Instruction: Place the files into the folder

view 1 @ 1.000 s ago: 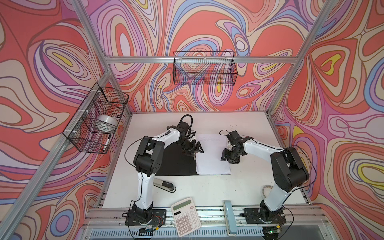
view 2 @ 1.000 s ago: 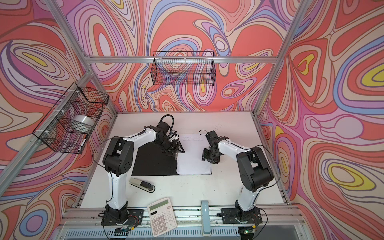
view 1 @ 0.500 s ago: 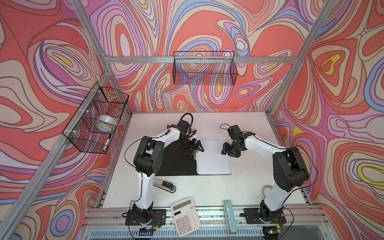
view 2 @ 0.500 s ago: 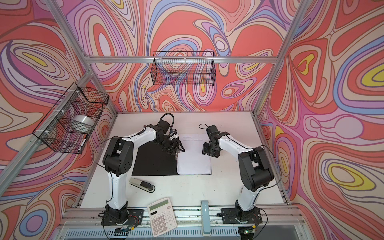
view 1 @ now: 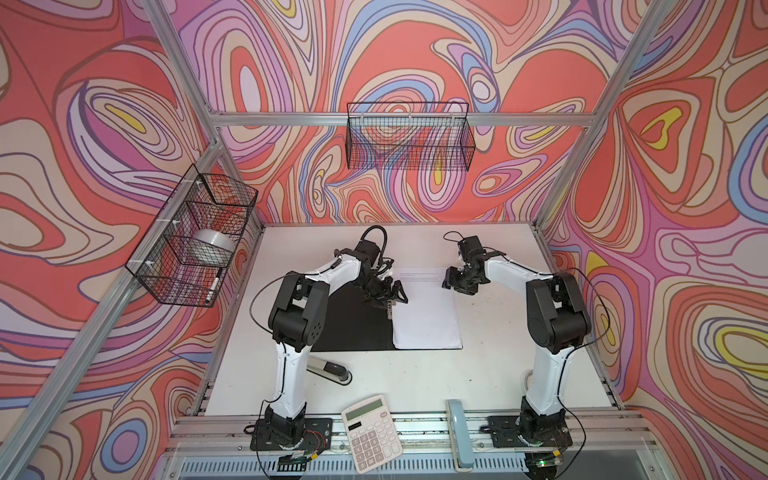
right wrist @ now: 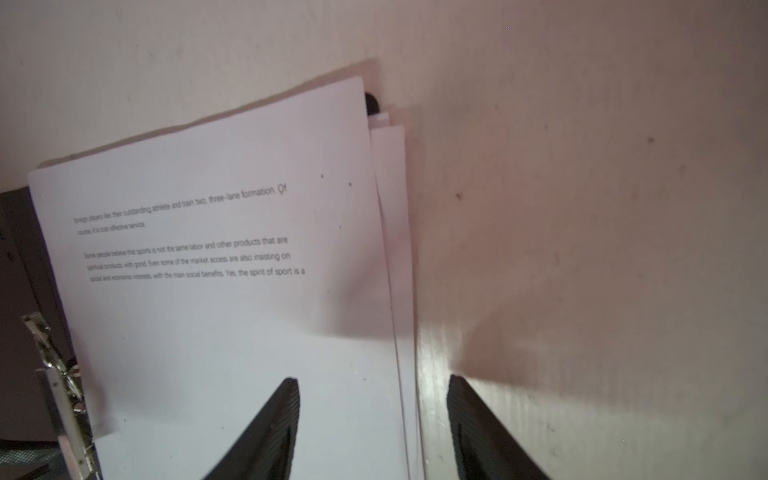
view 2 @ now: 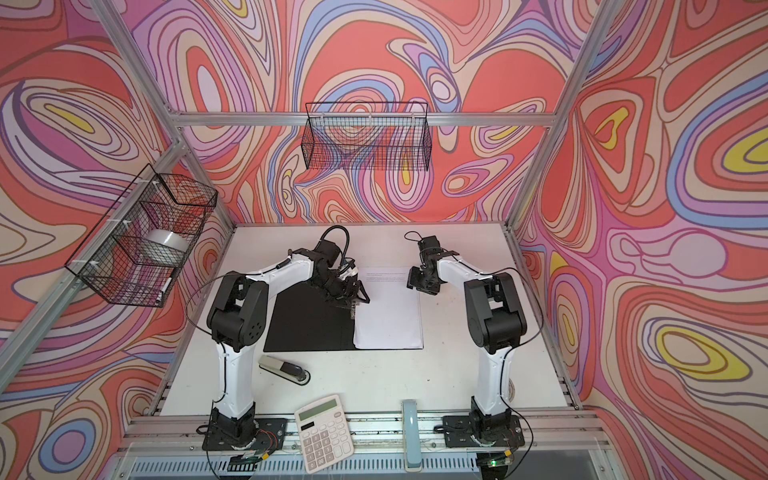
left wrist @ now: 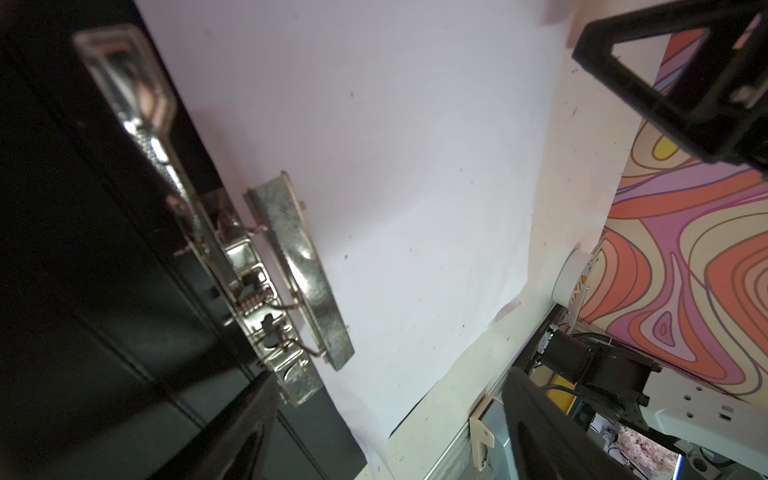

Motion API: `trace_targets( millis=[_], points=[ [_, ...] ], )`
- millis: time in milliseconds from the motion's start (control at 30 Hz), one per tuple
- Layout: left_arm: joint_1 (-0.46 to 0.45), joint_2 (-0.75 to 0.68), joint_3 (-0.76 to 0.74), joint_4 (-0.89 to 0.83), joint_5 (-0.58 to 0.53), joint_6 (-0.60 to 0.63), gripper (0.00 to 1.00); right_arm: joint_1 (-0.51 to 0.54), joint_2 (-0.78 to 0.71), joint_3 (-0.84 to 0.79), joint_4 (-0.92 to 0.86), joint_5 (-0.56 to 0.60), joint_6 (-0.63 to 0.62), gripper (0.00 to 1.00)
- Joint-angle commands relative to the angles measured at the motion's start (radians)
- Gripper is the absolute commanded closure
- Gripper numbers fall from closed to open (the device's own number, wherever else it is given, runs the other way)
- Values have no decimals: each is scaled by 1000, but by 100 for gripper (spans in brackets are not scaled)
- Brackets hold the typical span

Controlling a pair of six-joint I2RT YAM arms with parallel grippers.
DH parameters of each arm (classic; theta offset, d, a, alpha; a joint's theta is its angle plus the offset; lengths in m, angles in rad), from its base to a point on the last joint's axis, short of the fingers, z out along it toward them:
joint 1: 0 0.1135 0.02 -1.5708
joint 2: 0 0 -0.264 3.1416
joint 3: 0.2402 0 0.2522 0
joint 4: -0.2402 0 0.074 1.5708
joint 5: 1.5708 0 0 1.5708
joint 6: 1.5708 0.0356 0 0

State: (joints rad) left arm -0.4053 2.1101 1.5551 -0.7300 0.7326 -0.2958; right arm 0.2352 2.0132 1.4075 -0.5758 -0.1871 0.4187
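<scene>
In both top views the folder [view 1: 353, 328] [view 2: 307, 324] lies open on the table, black inside up. The files [view 1: 426, 316] [view 2: 388, 320], white sheets with a few lines of text, rest on its right half. My left gripper [view 1: 388, 297] [left wrist: 386, 436] hangs open just above the metal spine clip [left wrist: 266, 270], holding nothing. My right gripper [view 1: 449, 282] [right wrist: 372, 380] is open at the files' [right wrist: 228, 311] right edge near their far end. One fingertip [right wrist: 291, 382] is over the paper and its partner is over the bare table. A black folder corner [right wrist: 371, 102] peeks out beyond the sheets.
A stapler [view 1: 330, 370] lies in front of the folder. A calculator [view 1: 371, 432] and a pale blue tool [view 1: 459, 432] sit on the front rail. Wire baskets hang on the back wall [view 1: 409, 137] and the left wall [view 1: 195, 237].
My right gripper has moved toward the back along the files' right edge, from mid-sheet to near the far corner. The left arm has stayed over the clip.
</scene>
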Motion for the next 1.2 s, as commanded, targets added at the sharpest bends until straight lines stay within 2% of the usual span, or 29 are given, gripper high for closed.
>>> trace_targets(
  millis=[0,400,833,1167],
  points=[
    [-3,28,17,-23,-5,38,15,-8,57,54,33,-20,-33,40],
    [-2,52,44,-42,5,55,15,-14,136,142,35,-80,-72,40],
    [1,54,45,-42,3,53,15,-14,126,167,-5,-11,-129,40],
    [8,54,45,-48,2,61,15,-17,186,245,-11,-32,-127,40]
  ],
)
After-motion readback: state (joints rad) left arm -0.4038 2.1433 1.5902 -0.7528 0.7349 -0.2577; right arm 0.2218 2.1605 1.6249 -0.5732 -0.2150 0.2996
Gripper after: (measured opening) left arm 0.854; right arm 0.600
